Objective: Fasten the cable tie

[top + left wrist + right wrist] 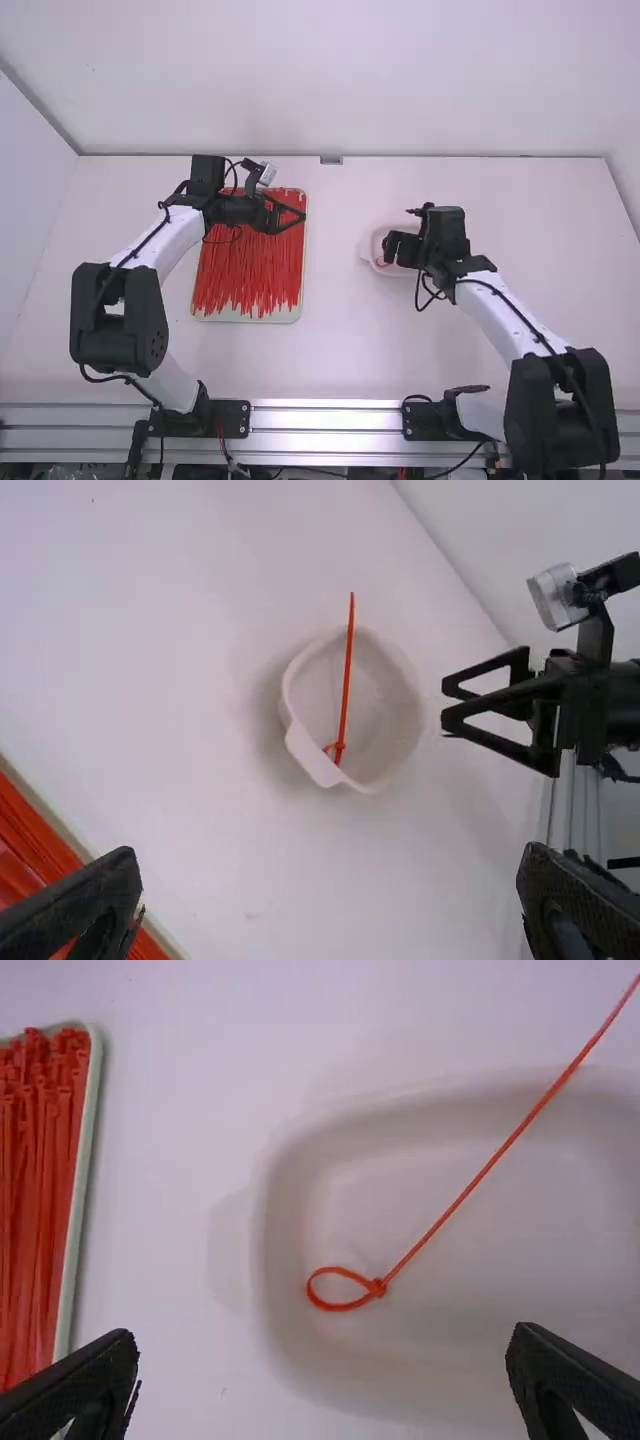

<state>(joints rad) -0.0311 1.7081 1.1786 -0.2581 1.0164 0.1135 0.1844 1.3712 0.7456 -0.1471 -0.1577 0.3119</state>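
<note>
My left tool has both fingers spread wide with nothing between them; in its own wrist view the two black tips sit far apart at the bottom corners with only bare white surface in the gap. From above I see it over the far end of the tray, the end away from the arm bases, pointing across toward the middle of the surface. My right tool is just as wide open and holds nothing, and in its own wrist view the fingers frame the bowl directly below. From the left wrist camera that same right tool shows just beside the bowl, its two forks apart. The cable tie is fastened: a small closed loop lies on the floor of the white bowl, and the long orange tail runs up and out over the rim. In the left wrist view the tie reads as a straight orange line, its end poking past the far edge of the bowl. Neither tool touches it. The bowl sits right of centre, well apart from the tray, which carries a thick bundle of spare ties lying lengthwise, also visible as spare ties beside the tray's pale edge.
</note>
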